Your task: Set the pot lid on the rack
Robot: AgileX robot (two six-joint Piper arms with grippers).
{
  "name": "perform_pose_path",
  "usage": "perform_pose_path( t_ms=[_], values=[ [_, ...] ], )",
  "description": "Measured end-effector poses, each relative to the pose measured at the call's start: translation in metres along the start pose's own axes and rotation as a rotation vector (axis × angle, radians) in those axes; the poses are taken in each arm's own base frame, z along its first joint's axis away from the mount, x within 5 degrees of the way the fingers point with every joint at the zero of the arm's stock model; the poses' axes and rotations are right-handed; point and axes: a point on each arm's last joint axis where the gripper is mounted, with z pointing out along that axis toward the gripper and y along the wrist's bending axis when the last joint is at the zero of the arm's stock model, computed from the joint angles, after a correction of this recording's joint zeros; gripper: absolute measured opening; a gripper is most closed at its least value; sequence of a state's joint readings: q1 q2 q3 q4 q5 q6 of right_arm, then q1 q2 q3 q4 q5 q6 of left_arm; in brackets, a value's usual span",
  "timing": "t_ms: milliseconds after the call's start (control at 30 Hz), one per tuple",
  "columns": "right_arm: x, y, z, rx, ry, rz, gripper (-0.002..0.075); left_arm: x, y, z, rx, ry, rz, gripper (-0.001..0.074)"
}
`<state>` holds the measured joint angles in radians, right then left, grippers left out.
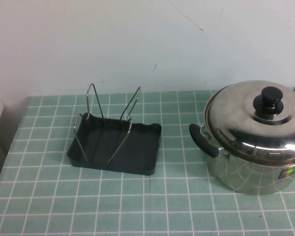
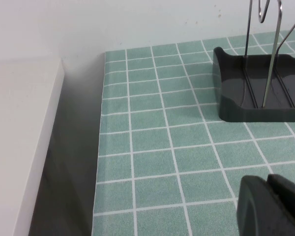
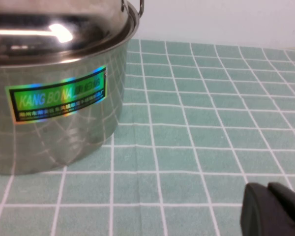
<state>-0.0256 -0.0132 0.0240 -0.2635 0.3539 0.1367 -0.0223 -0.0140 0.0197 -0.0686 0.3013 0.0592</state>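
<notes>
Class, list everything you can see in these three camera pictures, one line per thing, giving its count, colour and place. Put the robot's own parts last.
pot lid: one, shiny steel with a black knob, sitting on the pot at the right of the table.
pot: one, steel with black side handles and a rainbow sticker, at the right of the table.
rack: one, dark tray with bare metal wire loops standing up, left of the pot and apart from it.
tablecloth: one, green with a white grid, covering the table.
wall: one, white, behind the table.
left end effector: one, black, only its tip showing in the left wrist view, short of the rack.
right end effector: one, black, only its tip showing in the right wrist view, near the pot.
</notes>
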Motion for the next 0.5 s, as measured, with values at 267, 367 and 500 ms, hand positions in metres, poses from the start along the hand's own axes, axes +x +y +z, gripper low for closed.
perform_pose_path(
  t_ms=[267, 367, 500],
  values=[
    [-0.0001, -0.0010, 0.0000, 0.011, -0.001, -0.026, -0.0003, 0.0000, 0.0000, 0.0000, 0.000, 0.000, 0.000, -0.0004],
    [-0.0002, -0.0013, 0.0000, 0.014, -0.002, -0.034, -0.0003, 0.0000, 0.0000, 0.0000, 0.000, 0.000, 0.000, -0.0004],
    [0.0001, -0.0018, 0.0000, 0.020, 0.001, -0.045, -0.0003, 0.0000, 0.0000, 0.0000, 0.000, 0.000, 0.000, -0.0004]
  ],
)
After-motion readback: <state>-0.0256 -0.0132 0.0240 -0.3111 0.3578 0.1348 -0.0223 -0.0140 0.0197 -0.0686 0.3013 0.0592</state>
